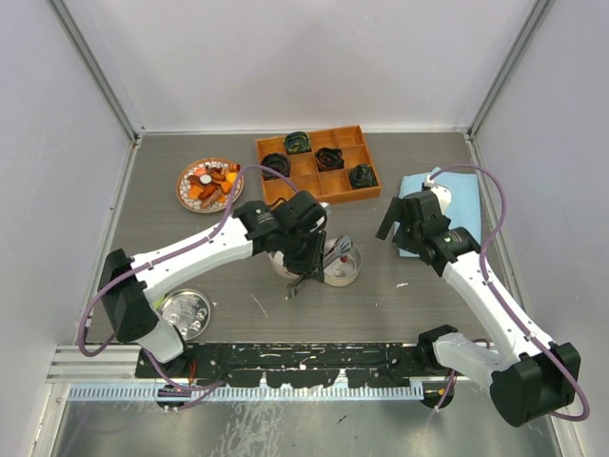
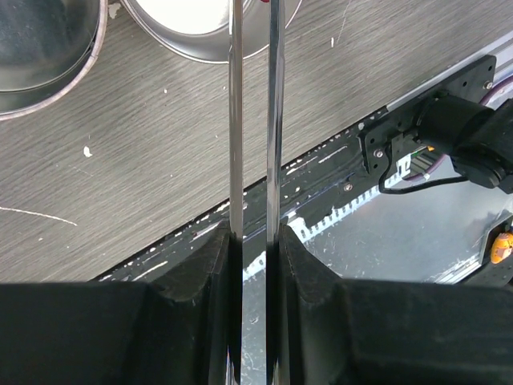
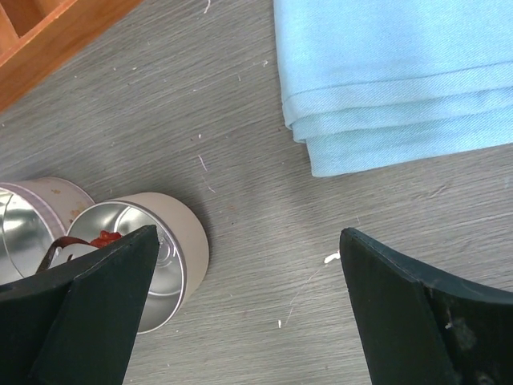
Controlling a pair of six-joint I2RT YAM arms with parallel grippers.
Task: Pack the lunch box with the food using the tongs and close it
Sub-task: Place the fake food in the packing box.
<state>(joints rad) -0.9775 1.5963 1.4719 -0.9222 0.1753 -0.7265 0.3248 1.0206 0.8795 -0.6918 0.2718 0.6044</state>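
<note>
My left gripper (image 1: 306, 265) (image 2: 255, 241) is shut on the tongs (image 2: 236, 120), whose two thin silver arms run almost parallel from between the pads toward the open round tins of the lunch box (image 1: 340, 269) (image 3: 156, 261) at the table's middle. A red bit of food (image 3: 104, 238) is held by the tongs at the right-hand tin. More orange and red food (image 1: 211, 181) sits on a round plate (image 1: 185, 190) at the back left. My right gripper (image 1: 404, 224) (image 3: 248, 237) hangs open and empty over bare table to the right of the tins.
A wooden compartment tray (image 1: 319, 195) with dark coiled lumps stands at the back centre. A folded light-blue cloth (image 1: 466, 195) (image 3: 401, 72) lies at the right. A round metal lid (image 1: 186, 312) rests near the left arm's base. A second tin (image 3: 36, 212) (image 2: 48, 56) touches the first.
</note>
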